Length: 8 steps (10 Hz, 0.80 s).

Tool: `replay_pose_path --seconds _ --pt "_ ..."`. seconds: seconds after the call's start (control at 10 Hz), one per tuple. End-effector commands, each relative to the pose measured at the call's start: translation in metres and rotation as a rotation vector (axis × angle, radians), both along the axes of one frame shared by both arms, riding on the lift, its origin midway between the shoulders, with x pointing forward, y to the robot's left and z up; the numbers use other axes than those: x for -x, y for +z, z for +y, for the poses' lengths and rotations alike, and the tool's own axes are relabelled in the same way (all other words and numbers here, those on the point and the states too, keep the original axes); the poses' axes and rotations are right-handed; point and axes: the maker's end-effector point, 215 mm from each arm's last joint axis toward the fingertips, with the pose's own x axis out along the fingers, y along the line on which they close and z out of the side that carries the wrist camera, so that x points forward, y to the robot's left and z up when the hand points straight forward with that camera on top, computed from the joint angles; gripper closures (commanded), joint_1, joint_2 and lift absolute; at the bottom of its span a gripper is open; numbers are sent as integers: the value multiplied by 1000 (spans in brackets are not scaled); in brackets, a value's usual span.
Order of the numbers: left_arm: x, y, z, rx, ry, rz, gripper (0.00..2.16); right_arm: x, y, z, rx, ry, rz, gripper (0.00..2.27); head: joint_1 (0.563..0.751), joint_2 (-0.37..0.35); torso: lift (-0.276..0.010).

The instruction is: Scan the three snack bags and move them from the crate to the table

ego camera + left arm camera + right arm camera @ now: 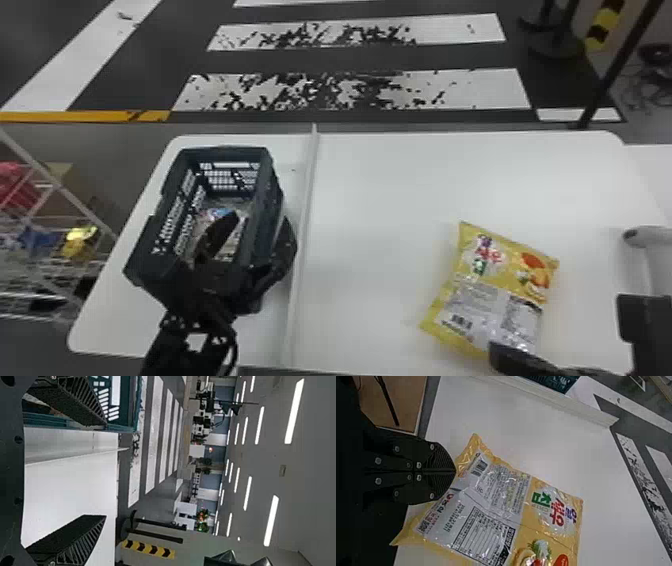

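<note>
Snack bag (pixel 495 295), yellow, over right part of white table (pixel 380 200); resting or slightly raised, can't tell. Right gripper (pixel 515 360) has its near end, partly covered and cut off by bottom edge in head view. Right wrist view gives the grip: right gripper (pixel 455 471) closed, tips together on the bag's short edge. Same view gives back panel close up, barcode (pixel 479 468) and printed table legible as shapes, one end of bag cropped; head view gives whole front-to-back lay, tilted, barcode small.

Raised white strip (pixel 307 200) divides table, left of bag. Dark crate (pixel 260 200) beyond it, on left part. Left gripper (pixel 260 222) at crate's right wall, one finger over the inside, other outside. Left wrist view: left gripper (pixel 105 470) spread wide, nothing between pads gripped. Printed packaging (pixel 220 214) down in crate, partly behind finger; count unclear.

Pale rounded object (pixel 645 237) at head view's right edge, cropped, type unclear. Wire rack (pixel 50 190) left of table, colored items on it blurred.
</note>
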Motion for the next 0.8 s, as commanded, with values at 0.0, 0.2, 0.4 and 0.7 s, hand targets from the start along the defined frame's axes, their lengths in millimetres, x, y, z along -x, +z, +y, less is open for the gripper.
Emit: replay_pose_path --seconds 0.0,0.2,0.4,0.7 --pt "1 1 0 -2 -2 -3 29 -4 -10 -10 26 -14 10 2246 695 118 -62" --pt "1 1 -1 -1 -3 -2 29 -9 -25 -27 51 -45 31 2246 695 97 -62" --pt "1 3 -4 2 -7 -7 29 -16 -31 -46 75 -83 32 2246 695 60 -62" --pt "1 3 -4 1 -7 -7 29 -34 -31 -66 95 -119 17 2246 695 12 -62"
